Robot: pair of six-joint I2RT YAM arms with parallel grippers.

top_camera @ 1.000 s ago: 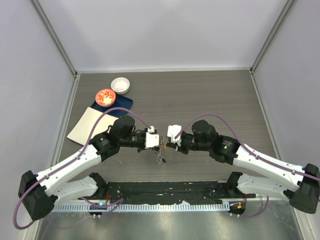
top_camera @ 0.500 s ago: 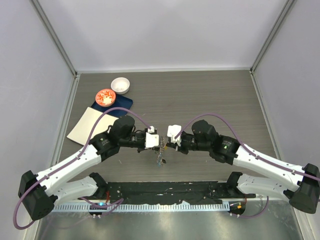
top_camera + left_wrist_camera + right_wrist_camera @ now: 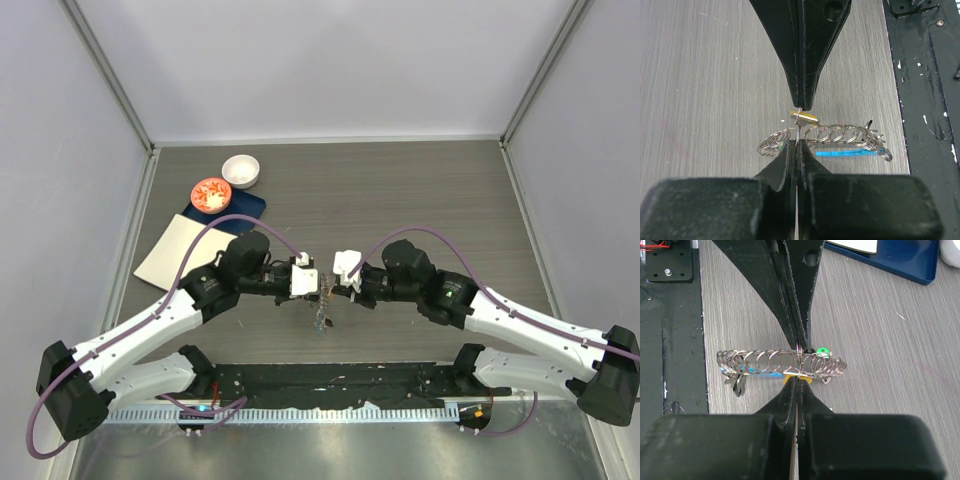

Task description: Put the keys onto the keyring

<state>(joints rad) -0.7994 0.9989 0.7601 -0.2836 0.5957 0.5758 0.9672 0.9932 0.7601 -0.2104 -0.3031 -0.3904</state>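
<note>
The keyring (image 3: 840,134) is a loop of grey linked metal rings with a bright blue plastic piece (image 3: 845,153). It hangs between my two grippers, well above the table. My left gripper (image 3: 320,284) is shut on one ring of the keyring (image 3: 765,361), as the left wrist view (image 3: 798,142) shows. My right gripper (image 3: 333,289) meets it tip to tip and is shut on a yellow-tagged key (image 3: 805,117) at the ring, which also shows in the right wrist view (image 3: 799,379). A green tag (image 3: 821,350) and dark keys (image 3: 739,385) hang on the loop.
At the back left stand a red-patterned round dish (image 3: 211,194), a white bowl (image 3: 241,170), a dark blue tray (image 3: 237,208) and a white sheet (image 3: 178,250). A black base rail (image 3: 330,382) runs along the near edge, below the keyring in the top view.
</note>
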